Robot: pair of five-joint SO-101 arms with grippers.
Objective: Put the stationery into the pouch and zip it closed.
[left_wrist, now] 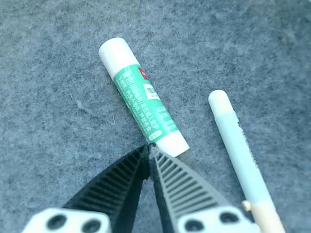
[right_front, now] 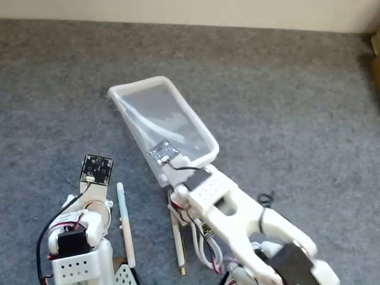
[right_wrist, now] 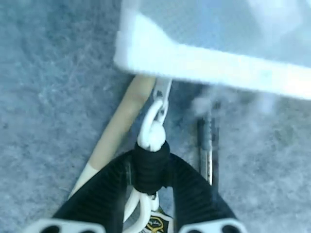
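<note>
Right end effector clamping zip pull, pencil partly hidden beneath

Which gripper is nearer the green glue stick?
Left. The left gripper, fingers shut, sits at one end of the glue stick; the right gripper is off at the pouch, shut on its zip pull.

In the high view our white plastic left arm stands at 7 o'clock, wrist aimed toward 12. Its black ribbed left gripper has its jaws pressed together, tips touching. Our white right arm stretches from 5 o'clock toward 11, and its black right gripper is clamped on a white corded zip pull.
</note>
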